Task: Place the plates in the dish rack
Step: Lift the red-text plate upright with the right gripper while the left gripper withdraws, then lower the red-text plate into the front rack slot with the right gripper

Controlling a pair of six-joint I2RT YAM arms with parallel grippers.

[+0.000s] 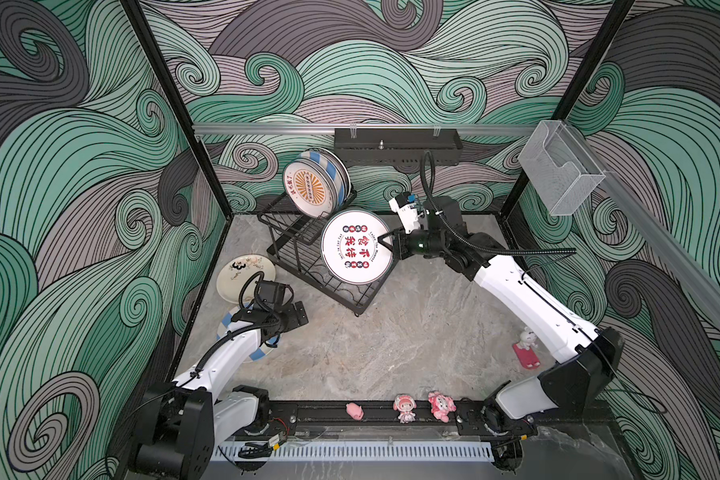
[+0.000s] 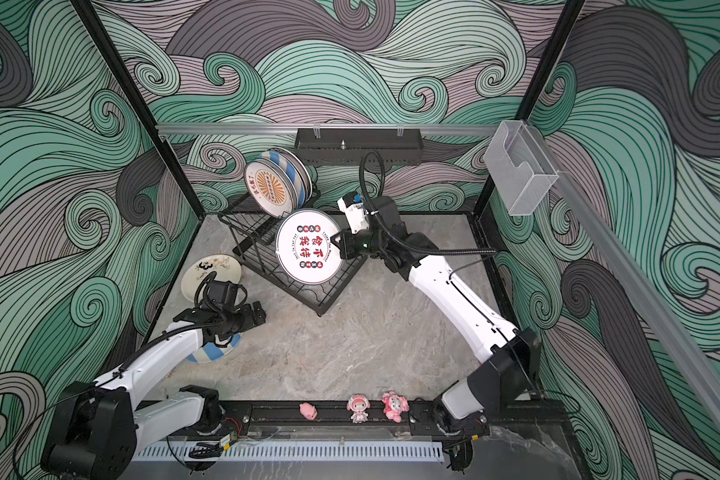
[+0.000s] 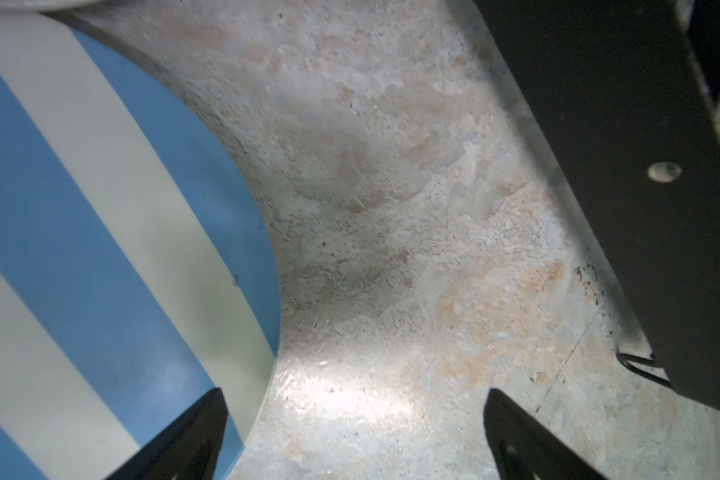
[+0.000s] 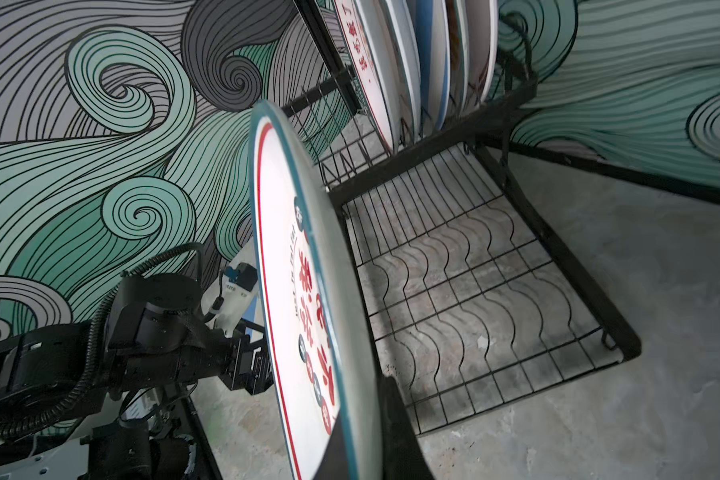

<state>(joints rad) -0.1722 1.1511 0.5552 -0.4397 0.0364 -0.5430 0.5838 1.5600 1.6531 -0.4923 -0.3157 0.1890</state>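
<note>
Right gripper is clamped on the rim of the character plate, held on edge over the dish rack lower tray, just in front of the racked plates in the upper tier. Probably gripped by the rim so it drops vertically between wires. Top views give the plate face. The right wrist view gives it edge-on, apart from the racked ones, with bare wavy wires below. Left gripper has fingers spread wide, holding nothing, one finger over the striped plate lying on the table; in top views the arm hides that. Floral plate lies flat nearby, unloaded.
</note>
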